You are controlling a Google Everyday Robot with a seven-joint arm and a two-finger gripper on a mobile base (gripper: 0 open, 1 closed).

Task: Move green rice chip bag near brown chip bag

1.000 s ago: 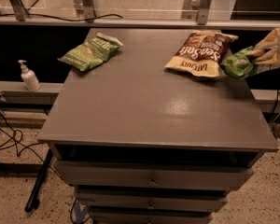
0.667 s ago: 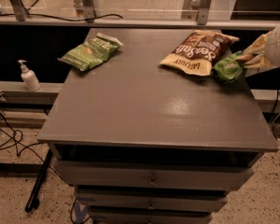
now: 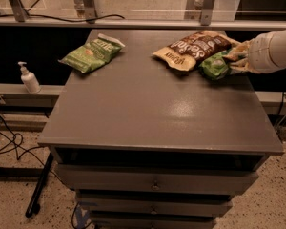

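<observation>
The green rice chip bag (image 3: 213, 66) shows as a bright green bundle at the table's far right, lying against the near right side of the brown chip bag (image 3: 193, 49). The brown bag has white "Sea Salt" lettering and a cream end pointing left. My gripper (image 3: 236, 58) reaches in from the right edge on a white arm and is shut on the right end of the green bag, which it partly hides. Both bags rest on the grey table (image 3: 148, 113).
A smaller olive-green bag (image 3: 91, 54) with a white-edged top lies at the far left of the table. A white pump bottle (image 3: 29, 78) stands on a ledge to the left. Drawers (image 3: 155, 182) sit under the tabletop. Cables lie on the floor at left.
My gripper has moved left with the green bag in it, up against the brown bag. The brown bag has shifted a little to the left. The olive-green bag has not moved.
</observation>
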